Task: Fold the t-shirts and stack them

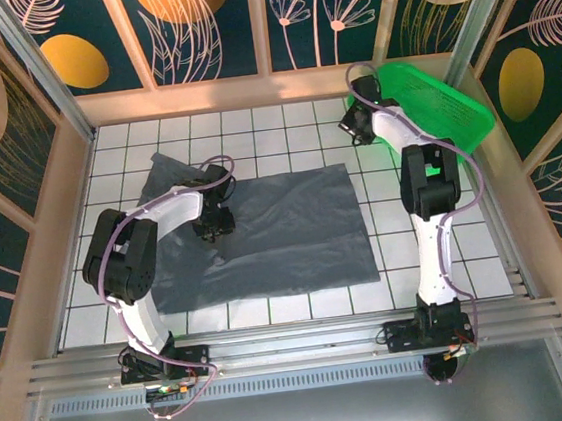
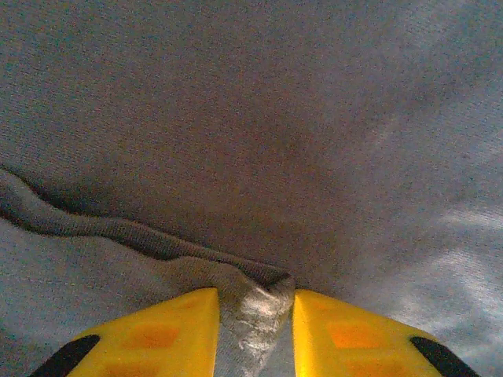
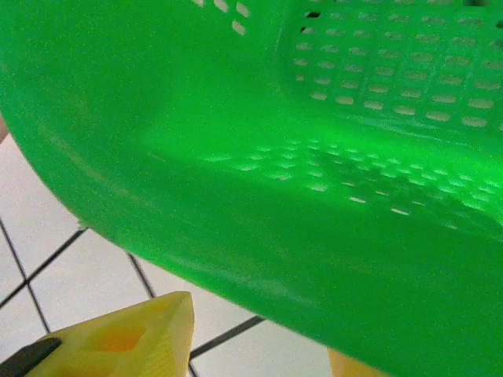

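The dark slate-grey t-shirt (image 1: pixel 289 235) lies spread over the white tiles in the middle of the table, with one sleeve reaching toward the far left. My left gripper (image 1: pixel 212 224) sits low on its left half. In the left wrist view, the yellow fingers (image 2: pixel 157 338) pinch a raised fold of the t-shirt (image 2: pixel 275 118), and my left gripper (image 2: pixel 255 330) is part open around that bunched hem. My right gripper (image 1: pixel 355 122) hovers at the far right beside the basket, off the shirt. In the right wrist view my right gripper (image 3: pixel 259 349) is open, with bare tile between its fingers.
A bright green perforated basket (image 1: pixel 441 103) stands tilted at the far right corner; its wall (image 3: pixel 314 157) looms just above the right fingertips. Wooden frame walls enclose the tiled table (image 1: pixel 426 246). Metal rails run along the near edge.
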